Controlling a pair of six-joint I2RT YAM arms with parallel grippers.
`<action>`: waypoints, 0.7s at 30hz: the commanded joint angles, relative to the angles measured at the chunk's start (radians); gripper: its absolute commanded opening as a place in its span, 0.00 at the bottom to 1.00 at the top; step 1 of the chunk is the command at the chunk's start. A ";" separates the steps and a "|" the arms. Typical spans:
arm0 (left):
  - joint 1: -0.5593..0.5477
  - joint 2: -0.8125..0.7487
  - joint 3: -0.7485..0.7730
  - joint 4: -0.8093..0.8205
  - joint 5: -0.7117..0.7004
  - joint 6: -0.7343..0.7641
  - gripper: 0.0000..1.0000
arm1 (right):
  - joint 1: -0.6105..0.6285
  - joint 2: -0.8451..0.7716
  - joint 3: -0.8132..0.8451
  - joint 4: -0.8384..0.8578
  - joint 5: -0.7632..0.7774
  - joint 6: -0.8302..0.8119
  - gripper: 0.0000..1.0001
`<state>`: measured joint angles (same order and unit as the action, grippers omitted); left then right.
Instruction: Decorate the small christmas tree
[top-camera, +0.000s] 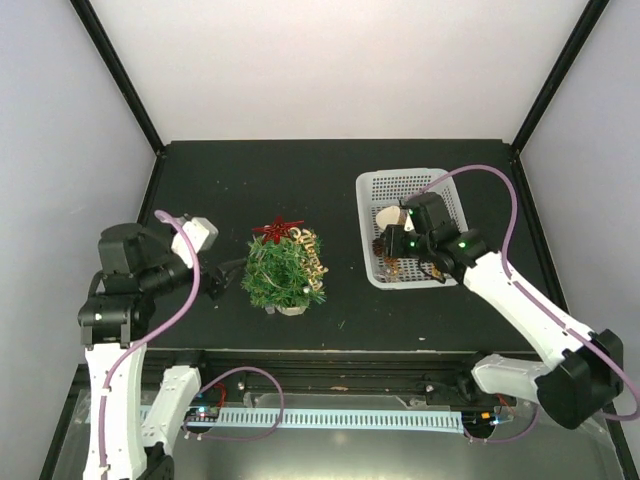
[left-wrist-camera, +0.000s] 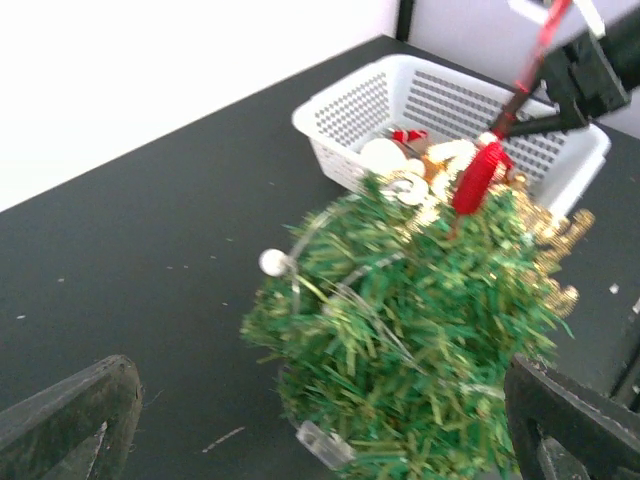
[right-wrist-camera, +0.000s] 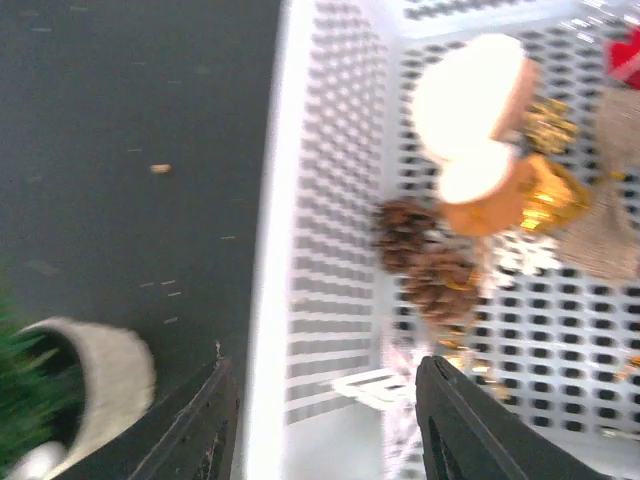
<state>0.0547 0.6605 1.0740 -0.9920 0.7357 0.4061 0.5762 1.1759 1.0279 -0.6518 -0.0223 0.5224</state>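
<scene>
- Step in hand, as judged: taking the next ornament from the white plastic mesh basket (top-camera: 372, 190) with the right gripper (right-wrist-camera: 325, 385), to hang on the tree.
- The right gripper's jaws stand parted over the basket's near-left wall, one finger outside over the black table top (top-camera: 200, 200) and the other inside. Nothing is seen clamped between them.
- To do it well, shift the right gripper further into the basket so that both fingers clear the wall before going down.
- Choose a piece that lies free. The two brown pine cones (right-wrist-camera: 425, 265) are nearest. The pale round ornaments (right-wrist-camera: 470, 100) and the gold bell-like piece (right-wrist-camera: 548, 192) lie touching one another and may drag together.
- Close on one piece only and lift straight up, so that the light basket is not pulled along.
- The left gripper (left-wrist-camera: 318, 375) has its jaws spread wide, just beside the tree on its left, one finger showing at each side of the foliage in the wrist view. It holds nothing, and could steady the tree during hanging.
- The small christmas tree (top-camera: 283, 272), bushy, green and artificial with needle-like branches, stands on the table between the two arms, left of the basket and apart from it.
- It carries a red star-shaped topper (top-camera: 278, 229), gold glittery lettering (top-camera: 315, 256) on its basket side, and a small silvery bead (left-wrist-camera: 272, 262). Its pale round base (right-wrist-camera: 105, 380) shows at the bottom.
</scene>
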 joint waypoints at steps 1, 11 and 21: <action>0.097 0.044 0.083 0.036 0.067 -0.049 0.99 | -0.098 0.065 -0.073 0.046 0.048 0.004 0.51; 0.474 0.309 0.128 -0.027 0.451 -0.047 0.99 | -0.260 0.283 -0.073 0.166 0.065 0.053 0.49; 0.533 0.347 0.051 -0.174 0.525 0.153 0.98 | -0.309 0.474 0.022 0.240 0.025 0.063 0.38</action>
<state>0.5812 1.0607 1.1606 -1.1122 1.1877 0.4831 0.2729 1.6043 0.9977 -0.4736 0.0166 0.5705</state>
